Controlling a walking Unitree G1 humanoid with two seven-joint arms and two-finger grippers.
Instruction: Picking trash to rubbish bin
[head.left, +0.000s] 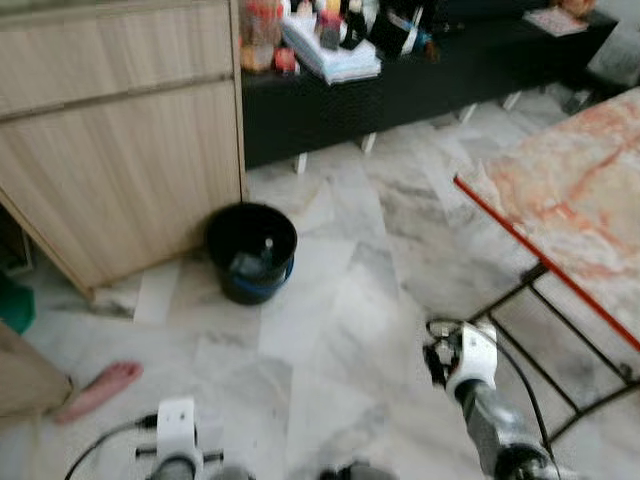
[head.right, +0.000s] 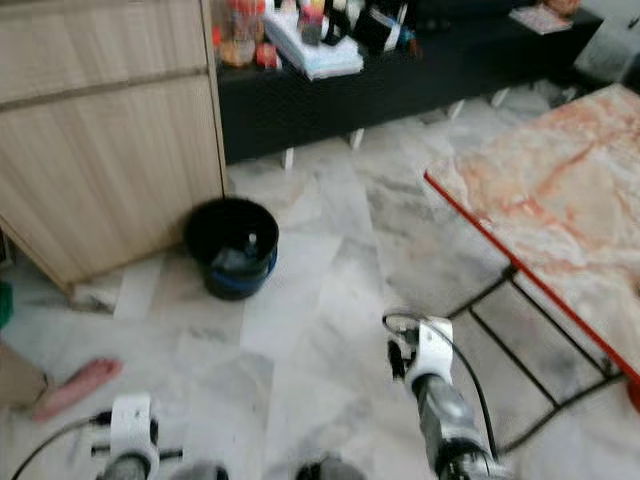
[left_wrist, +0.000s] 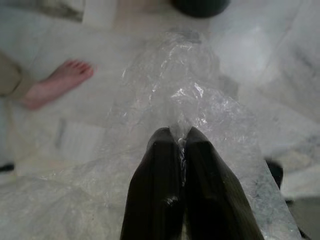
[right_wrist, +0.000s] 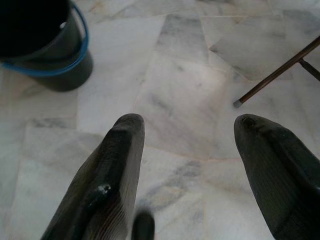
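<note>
Clamping crinkled clear plastic wrap (left_wrist: 175, 100) in the left tool (left_wrist: 181, 142), right tool (right_wrist: 187, 135) spread apart, over grey-veined marble floor (head.left: 340, 330) near a black blue-rimmed bin (head.left: 250, 250) beside a wooden cabinet (head.left: 120, 150).

Open marble floor (head.left: 330, 330) runs straight up to the bin (head.left: 250, 250), nothing lying in the way. Cabinet (head.left: 120, 150) hugs the bin's left, bench (head.left: 570, 190) and its legs crowd the right, someone's bare foot (head.left: 98, 388) near-left.

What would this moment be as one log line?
left gripper: shut on clear plastic wrap | right gripper: open, empty | bin: ahead on floor
</note>
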